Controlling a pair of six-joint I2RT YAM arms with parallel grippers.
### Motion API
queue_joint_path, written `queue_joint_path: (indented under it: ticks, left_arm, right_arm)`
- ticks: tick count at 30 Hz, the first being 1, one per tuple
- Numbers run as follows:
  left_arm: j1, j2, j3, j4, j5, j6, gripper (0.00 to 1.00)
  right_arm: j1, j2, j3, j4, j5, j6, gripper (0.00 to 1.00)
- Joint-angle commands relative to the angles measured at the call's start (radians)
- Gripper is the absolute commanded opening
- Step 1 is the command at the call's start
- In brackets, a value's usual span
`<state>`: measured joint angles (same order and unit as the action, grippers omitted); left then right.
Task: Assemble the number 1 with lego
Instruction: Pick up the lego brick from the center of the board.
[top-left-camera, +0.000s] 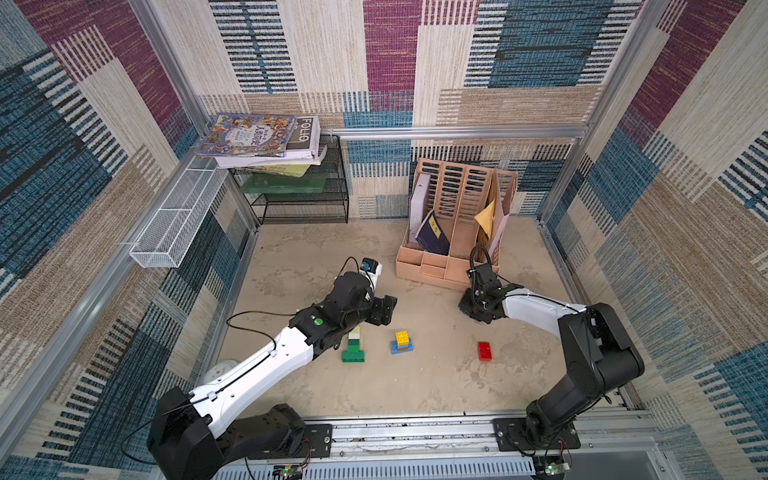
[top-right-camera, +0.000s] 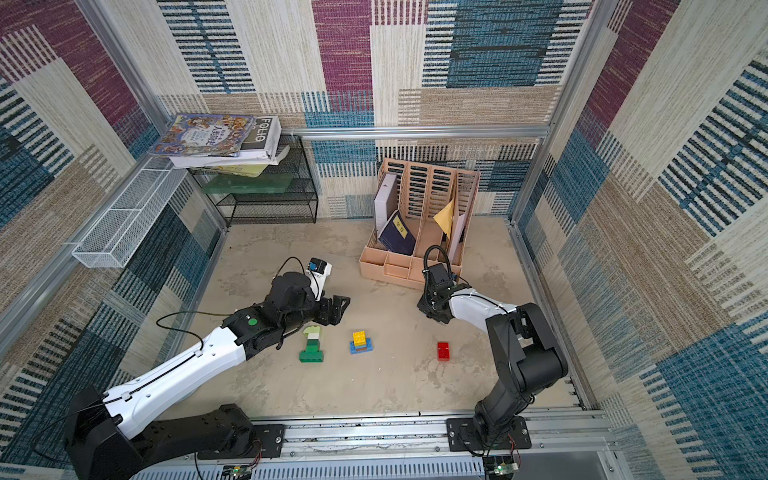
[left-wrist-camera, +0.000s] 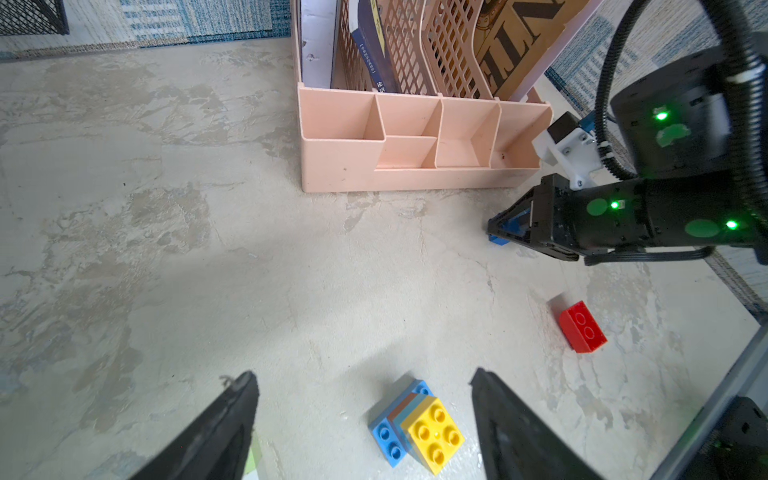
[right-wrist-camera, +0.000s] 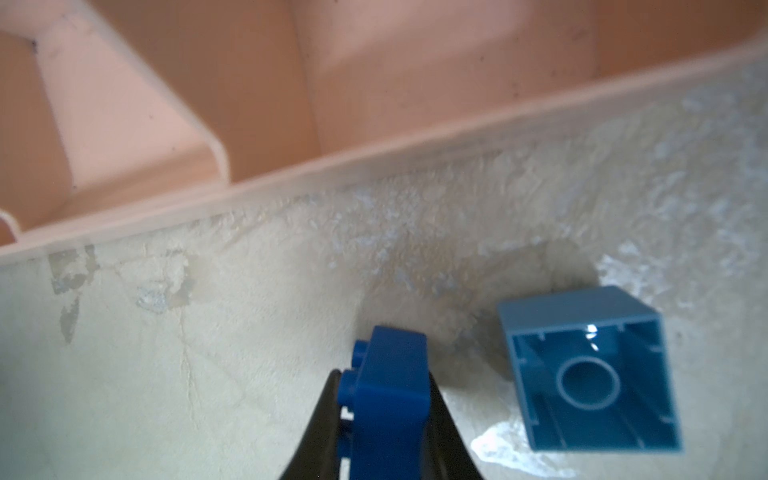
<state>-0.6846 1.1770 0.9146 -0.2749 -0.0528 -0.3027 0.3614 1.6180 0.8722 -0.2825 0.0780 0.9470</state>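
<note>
A dark green, lime and cream lego build (top-left-camera: 354, 348) lies flat on the table, partly under my left arm. To its right stands a yellow, brown and blue stack (top-left-camera: 402, 343), and further right lies a red brick (top-left-camera: 484, 351). My left gripper (top-left-camera: 384, 309) hovers open beyond the green build; in the left wrist view the stack (left-wrist-camera: 419, 428) sits between its spread fingers (left-wrist-camera: 232, 419). My right gripper (right-wrist-camera: 382, 374) is shut on a dark blue brick (right-wrist-camera: 395, 399), low over the table in front of the organiser. A light blue brick (right-wrist-camera: 590, 374) lies upside down beside it.
A peach desk organiser (top-left-camera: 436, 270) with books stands at the back right, close to my right gripper. A black mesh shelf (top-left-camera: 299, 199) carrying books fills the back left corner, and a white mesh basket (top-left-camera: 178, 220) hangs on the left wall.
</note>
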Motion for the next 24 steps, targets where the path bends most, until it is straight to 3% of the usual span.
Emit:
queue_joint_path:
  ticks: [1, 6, 9, 13, 16, 18, 22, 24]
  left_arm:
    - [0.0, -0.002, 0.001, 0.005, -0.018, 0.013, 0.84]
    - [0.003, 0.006, 0.01, 0.012, -0.021, 0.039, 0.84]
    - [0.007, 0.006, 0.019, 0.033, 0.012, 0.105, 0.84]
    - [0.007, -0.011, 0.031, 0.091, 0.139, 0.284, 0.85]
    - [0.004, -0.083, -0.052, 0.257, 0.384, 0.483, 0.85]
    - [0.004, -0.122, -0.107, 0.34, 0.467, 0.574, 0.86]
    - [-0.002, -0.088, -0.037, 0.212, 0.562, 0.736, 0.87]
    - [-0.012, -0.077, -0.026, 0.241, 0.504, 0.743, 0.87]
  right_arm:
    - [-0.004, -0.037, -0.009, -0.006, -0.007, -0.015, 0.12]
    - [-0.017, -0.165, -0.039, -0.045, -0.053, -0.125, 0.07]
    - [-0.025, -0.269, -0.055, -0.04, -0.191, -0.279, 0.07]
    - [-0.027, -0.373, -0.031, -0.057, -0.453, -0.47, 0.09]
    - [-0.022, -0.409, 0.024, -0.096, -0.645, -0.555, 0.1]
    - [-0.014, -0.414, 0.072, -0.142, -0.736, -0.593, 0.09]
    - [0.005, -0.417, 0.155, -0.213, -0.864, -0.632, 0.09]
    - [0.018, -0.42, 0.175, -0.216, -0.906, -0.627, 0.09]
